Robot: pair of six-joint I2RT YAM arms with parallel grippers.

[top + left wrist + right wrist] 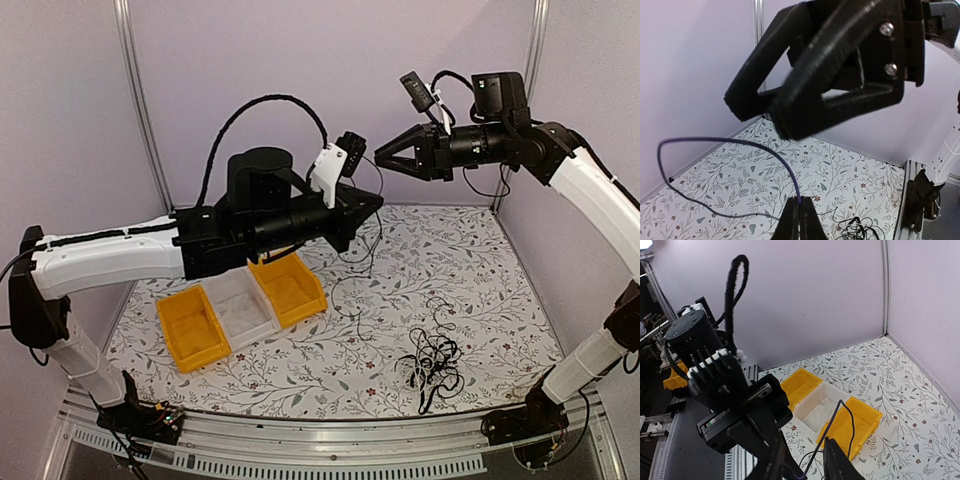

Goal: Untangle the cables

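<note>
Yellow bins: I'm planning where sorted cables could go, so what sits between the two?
A pale translucent bin sits between the left yellow bin and the right yellow bin, shown in the top view.

The left arm [110, 255] and right arm [600, 200] pair white shells with black joints. Silver screws [885, 29] stud the black triangular right gripper [760, 117].

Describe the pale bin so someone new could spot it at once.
On the floral table, look left of centre for a row of three bins. It is the middle bin, whitish, between two yellow bins.
</note>
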